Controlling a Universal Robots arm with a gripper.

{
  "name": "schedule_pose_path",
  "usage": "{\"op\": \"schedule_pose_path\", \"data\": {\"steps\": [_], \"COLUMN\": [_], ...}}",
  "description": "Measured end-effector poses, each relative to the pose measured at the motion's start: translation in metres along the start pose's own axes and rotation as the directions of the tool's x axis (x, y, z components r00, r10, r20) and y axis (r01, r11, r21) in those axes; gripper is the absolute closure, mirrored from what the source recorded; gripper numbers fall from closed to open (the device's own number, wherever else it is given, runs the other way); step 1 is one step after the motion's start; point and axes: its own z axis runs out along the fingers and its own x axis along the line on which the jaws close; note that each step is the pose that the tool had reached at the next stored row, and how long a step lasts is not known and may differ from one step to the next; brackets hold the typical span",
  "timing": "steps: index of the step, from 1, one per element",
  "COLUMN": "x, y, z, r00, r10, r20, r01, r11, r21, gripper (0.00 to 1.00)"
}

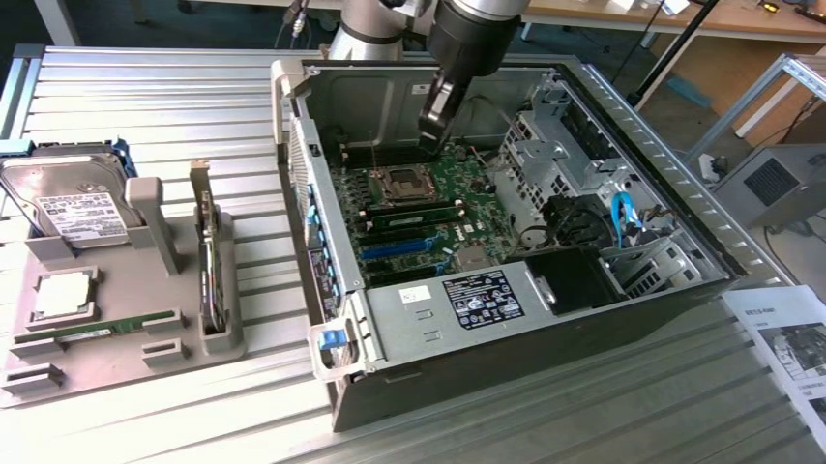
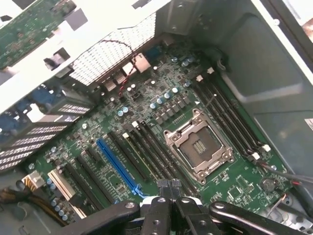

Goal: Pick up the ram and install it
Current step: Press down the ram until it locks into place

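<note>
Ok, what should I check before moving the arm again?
1. Claw position: over the motherboard, inside the open case - ok.
2. Claw shut - ok.
3. Memory stick in the claw: nothing between its fingers - not ok.
4. Memory stick lying in the grey tray beside the case - ok.
5. Free memory slot by the processor socket - ok.

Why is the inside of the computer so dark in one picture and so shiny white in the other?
Exterior view: the open black computer case shades its green motherboard. Wrist view: light glares off the white perforated metal panel, washing it out; the black gripper looks sharp.
</note>
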Motion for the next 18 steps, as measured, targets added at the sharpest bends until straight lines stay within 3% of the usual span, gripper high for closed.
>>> {"op": "schedule_pose_path", "data": {"steps": [4,11,15,17,18], "x": [0.0,0.0,0.0,0.0,0.0], "y": [0.0,0.0,0.0,0.0,0.0], "z": [0.0,0.0,0.0001,0.0,0.0], "r00": [0.9984,0.9887,0.9779,0.9709,0.9644], "r10": [0.055,0.149,0.208,0.239,0.264], "r20": [0.0114,0.0164,0.019,0.0204,0.0215], "r01": [-0.055,-0.149,-0.208,-0.239,-0.264], "r11": [0.9985,0.9889,0.9781,0.9711,0.9646], "r21": [-0.0055,-0.0033,-0.0013,-0.0003,0.0005], "gripper": [0.89,0.89,0.89,0.89,0.89]}}
